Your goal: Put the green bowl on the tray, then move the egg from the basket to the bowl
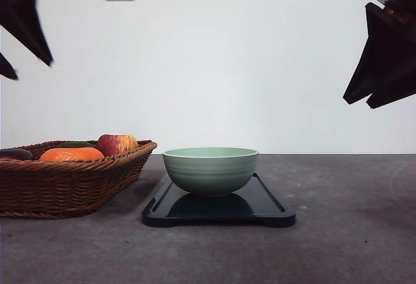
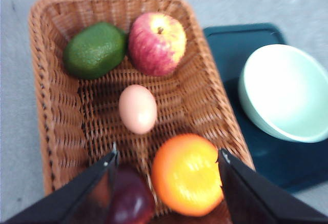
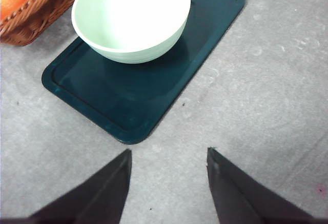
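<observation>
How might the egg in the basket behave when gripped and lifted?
The egg looks smooth and rounded, so it may slip or roll. Its shell probably cracks under firm squeezing. It lies loose on the basket weave, apart from the fruit, likely light.

Grey, mottled table (image 1: 351,245) carries two things directly: the basket (image 1: 65,186) sits at the left edge, and the tray (image 1: 273,216) rests just beside it, mid-table, close but apart.

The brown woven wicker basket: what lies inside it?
Inside the brown woven wicker basket lie a pale egg, a green avocado, a red-yellow apple, an orange and a dark purple fruit, partly hidden by the left gripper.
</observation>
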